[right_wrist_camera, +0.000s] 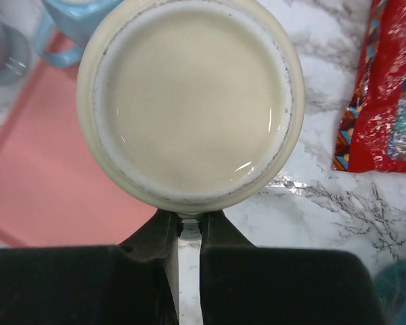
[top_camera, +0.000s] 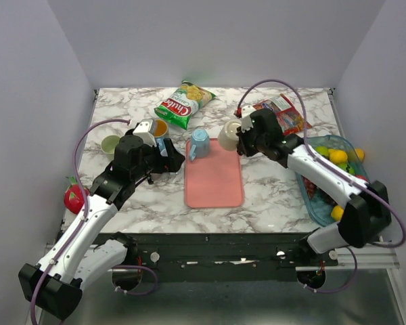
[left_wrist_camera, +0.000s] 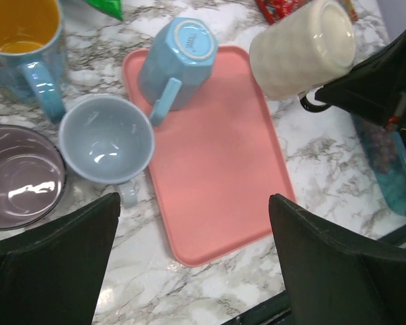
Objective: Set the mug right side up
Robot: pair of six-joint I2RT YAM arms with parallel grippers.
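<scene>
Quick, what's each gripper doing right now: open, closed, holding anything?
Left gripper: open, holding nothing.
Right gripper: closed, holding the cream ceramic mug.

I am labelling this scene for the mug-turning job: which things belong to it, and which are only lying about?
In the job:
cream mug, not yet upright
right gripper, shut on it

Lying about:
blue mug, upside down on the pink tray
green chip bag
red packet
yellow-lined mug
</scene>
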